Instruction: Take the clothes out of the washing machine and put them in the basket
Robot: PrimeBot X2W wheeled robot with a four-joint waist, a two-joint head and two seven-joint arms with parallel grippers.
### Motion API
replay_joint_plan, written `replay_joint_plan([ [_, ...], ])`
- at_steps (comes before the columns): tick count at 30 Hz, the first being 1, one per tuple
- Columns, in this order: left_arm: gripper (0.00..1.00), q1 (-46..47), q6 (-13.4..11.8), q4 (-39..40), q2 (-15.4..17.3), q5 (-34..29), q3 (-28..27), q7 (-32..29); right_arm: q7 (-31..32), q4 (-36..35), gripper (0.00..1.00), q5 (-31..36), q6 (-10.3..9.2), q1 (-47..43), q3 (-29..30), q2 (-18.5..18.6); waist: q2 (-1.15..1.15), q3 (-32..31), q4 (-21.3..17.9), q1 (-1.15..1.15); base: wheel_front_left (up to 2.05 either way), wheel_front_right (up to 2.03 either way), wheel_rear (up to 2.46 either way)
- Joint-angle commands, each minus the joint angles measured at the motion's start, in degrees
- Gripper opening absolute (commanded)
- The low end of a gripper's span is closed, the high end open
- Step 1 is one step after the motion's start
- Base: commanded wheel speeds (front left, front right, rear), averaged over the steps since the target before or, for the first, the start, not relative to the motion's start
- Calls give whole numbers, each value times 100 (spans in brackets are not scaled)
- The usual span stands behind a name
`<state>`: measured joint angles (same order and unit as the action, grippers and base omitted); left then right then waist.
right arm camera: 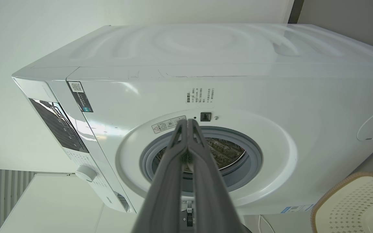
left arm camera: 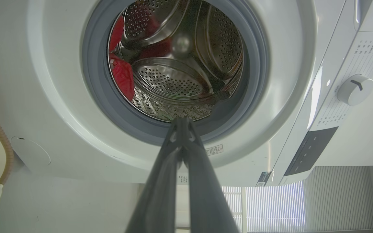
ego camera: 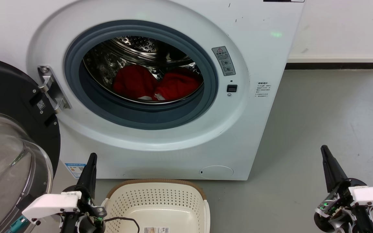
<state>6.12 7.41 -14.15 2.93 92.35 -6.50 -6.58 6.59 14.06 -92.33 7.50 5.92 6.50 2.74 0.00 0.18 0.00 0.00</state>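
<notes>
Grey floor (ego camera: pixel 319 123): washing machine (ego camera: pixel 173 155), basket (ego camera: pixel 157 197) standing on it.

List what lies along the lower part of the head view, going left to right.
glass door → left gripper → basket → right gripper

Washing machine (ego camera: pixel 173 152): 1, fitted with 1 porthole door (ego camera: pixel 11 97), 1 door hinge (ego camera: pixel 52 89) and 1 steel drum (ego camera: pixel 134 43). In the drum: 1 red garment (ego camera: pixel 134 82) at left and 1 more at right (ego camera: pixel 179 84), 2 in all. Basket (ego camera: pixel 156 198): 1, with 1 label (ego camera: pixel 156 230) inside. Left gripper (ego camera: pixel 92 157): 1. Right gripper (ego camera: pixel 323 149): 1. Dark fingers per gripper: 2. Control dial (left arm camera: pixel 355 89): 1. Round cover (ego camera: pixel 216 172) low on the front panel: 1.
</notes>
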Motion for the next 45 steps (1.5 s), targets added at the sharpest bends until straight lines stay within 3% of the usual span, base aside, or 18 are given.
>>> replay_joint_plan([
  [1, 0, 34, 28, 10, -12, 13, -13, -9, 4, 6, 0, -19, -2, 70, 1, 27, 0, 0, 0, 0, 0, 0, 0],
  [37, 0, 34, 28, 10, -12, 13, -13, -10, 4, 6, 0, -19, -2, 70, 1, 27, 0, 0, 0, 0, 0, 0, 0],
  [38, 100, 0, 0, 0, 0, 1, 0, 2, -1, 0, 100, 0, 0, 0, 0, 0, 0, 0, 0, 0, 0, 0, 0],
  [45, 100, -190, -8, -142, -16, -55, 23, 96, -92, 122, 100, 56, -1, -182, -32, -22, 0, 4, -2, 0, 0, 0, 0],
])
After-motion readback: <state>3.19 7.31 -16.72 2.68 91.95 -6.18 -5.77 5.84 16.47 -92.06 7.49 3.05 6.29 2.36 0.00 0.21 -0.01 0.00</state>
